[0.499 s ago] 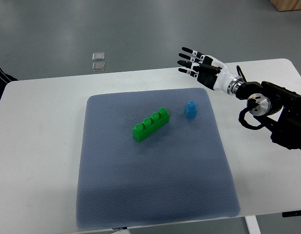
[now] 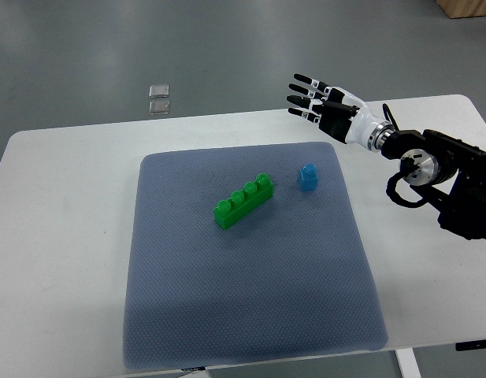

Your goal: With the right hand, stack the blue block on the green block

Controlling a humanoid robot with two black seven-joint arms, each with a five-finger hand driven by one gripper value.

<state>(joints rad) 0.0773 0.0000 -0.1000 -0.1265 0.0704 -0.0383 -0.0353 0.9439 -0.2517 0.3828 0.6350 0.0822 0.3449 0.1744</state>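
Observation:
A long green block with a row of studs lies diagonally near the middle of the blue-grey mat. A small blue block stands on the mat to the right of it, a short gap apart. My right hand hovers over the table's far edge, above and slightly right of the blue block, fingers spread and holding nothing. Its dark arm enters from the right edge. My left arm does not show.
The mat covers the middle of a white table. On the grey floor beyond the table's far edge lie two small clear squares. A wooden corner shows at the top right.
My right hand has hardly moved. A dark shape at the left edge has dropped lower. Both blocks stay in place.

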